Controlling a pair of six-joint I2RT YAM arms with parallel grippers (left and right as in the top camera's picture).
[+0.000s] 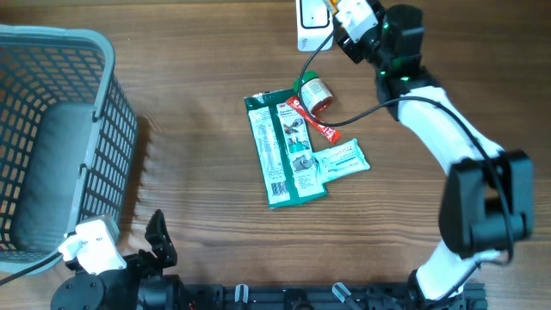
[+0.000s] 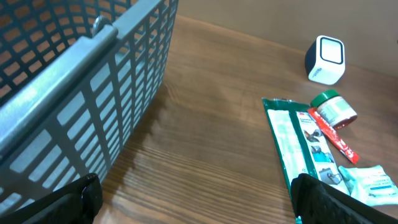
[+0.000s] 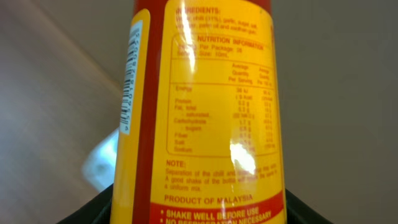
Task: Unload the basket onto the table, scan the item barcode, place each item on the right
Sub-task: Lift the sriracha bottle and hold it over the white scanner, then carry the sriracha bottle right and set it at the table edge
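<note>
Fingers (image 2: 336, 202) of the left arm sit at the near left edge of the table (image 1: 198, 207), spread fully apart and holding nothing, with bare wood between them. Just beyond them, on the left, stands one grey mesh basket (image 1: 103, 112).

Four loose items lie at the middle of the table. One is a long green packet (image 1: 284, 146). A pale sachet (image 1: 344, 159) lies against its near right side. A red sachet (image 1: 314, 120) lies at its far right corner. A small jar with a green lid (image 1: 314, 93) lies on its side just beside that sachet.

Farthest off, the right arm reaches to the far edge. Its fingers (image 3: 102, 211) are part closed on a single bottle (image 3: 205, 112) with a yellow and red label, gripping its lower body from both sides. In the right wrist view the bottle fills the frame, with its barcode strip (image 3: 127, 81) running up the left edge of the label. One white scanner (image 1: 308, 21) stands at the far edge, just left of the right fingers. The bottle does not touch it.
</note>
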